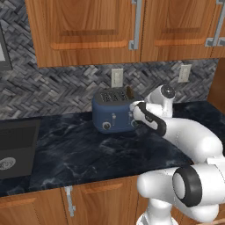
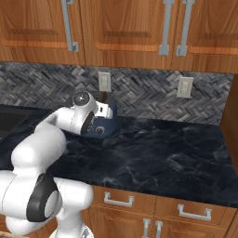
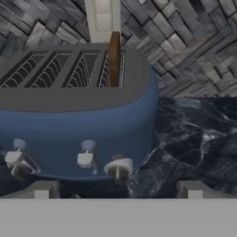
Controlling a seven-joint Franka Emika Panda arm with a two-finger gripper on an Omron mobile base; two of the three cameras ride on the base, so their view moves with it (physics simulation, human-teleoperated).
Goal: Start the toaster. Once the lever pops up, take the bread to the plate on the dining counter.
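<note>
The toaster point(image 1: 113, 113) sits near the wall on open bench point(image 1: 88, 154), bread point(image 3: 114, 58) in its rightmost slot, jaws spread before it.

I am seeing no text, label, brand, number or sign that I can read in these pictures. The toaster point(image 3: 78, 120) in front of me is showing a plain blue front, and its knobs point(image 3: 117, 168) are carrying no marks that I can make out. The wall outlets point(image 2: 185, 87) above the counter are also looking blank to me.
</note>
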